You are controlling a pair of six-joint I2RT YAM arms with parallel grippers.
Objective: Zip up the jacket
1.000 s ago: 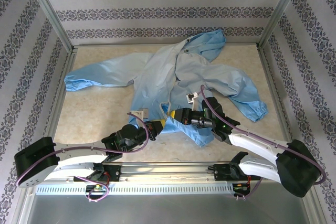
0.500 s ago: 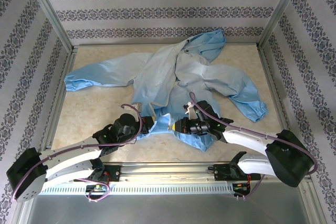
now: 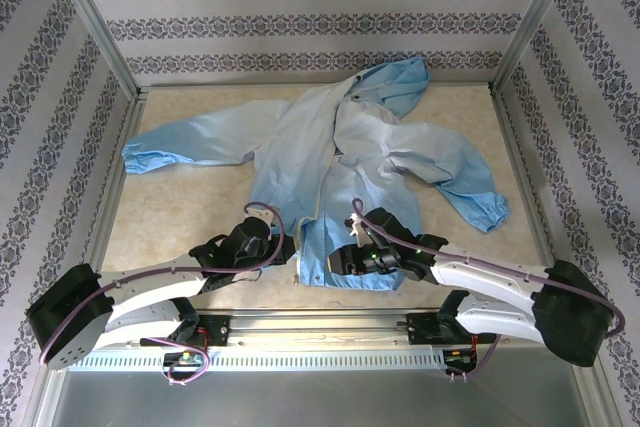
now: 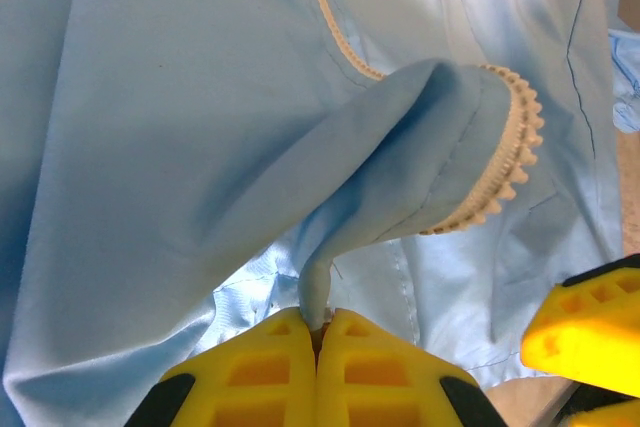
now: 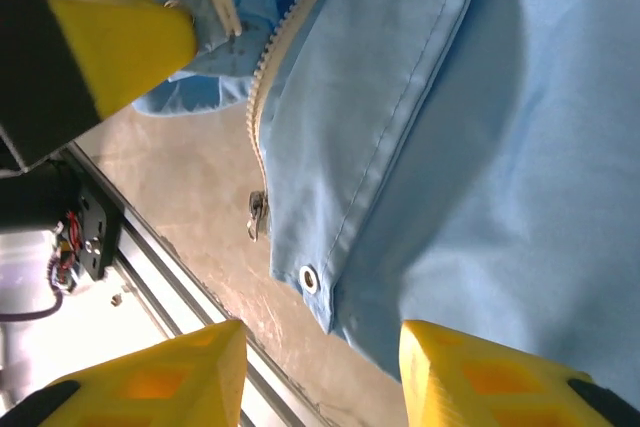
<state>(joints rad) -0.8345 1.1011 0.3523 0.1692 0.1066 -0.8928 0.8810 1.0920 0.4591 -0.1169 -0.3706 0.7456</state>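
Moved since half a second ago: both your grippers sit closer to the near edge of the table point(image 3: 180, 212), and the lower front of the jacket point(image 3: 330, 147) has come with them, lying flatter and reaching further toward the arm bases.

Item 1, jacket. Light blue and thin, it is spread across the middle of the table. Its hood point(image 3: 400, 82) lies at the far side. One sleeve point(image 3: 190, 142) stretches out to the left. The other bends to the right and ends in a gathered cuff point(image 3: 487, 209). The front is open at the bottom.

Item 2, left gripper point(image 4: 318, 332). Your yellow fingers are pressed together on a thin pinch of blue fabric that rises from between them. Just beyond, the cloth folds over and shows a curved run of pale zipper teeth point(image 4: 512, 142) along its edge.

Item 3, right gripper point(image 5: 322, 332). Your fingers stand apart with nothing between them, above the bottom corner of a front panel. That corner carries a small metal eyelet point(image 5: 309, 278). Beside it a zipper slider point(image 5: 257, 215) hangs at the lower end of a tooth strip, over bare tabletop.

Item 4, spacing. The two grippers are near each other at the hem. A yellow finger of each appears in the other's wrist view. A metal rail point(image 5: 190, 297) runs along the table edge just beneath the hem corner.
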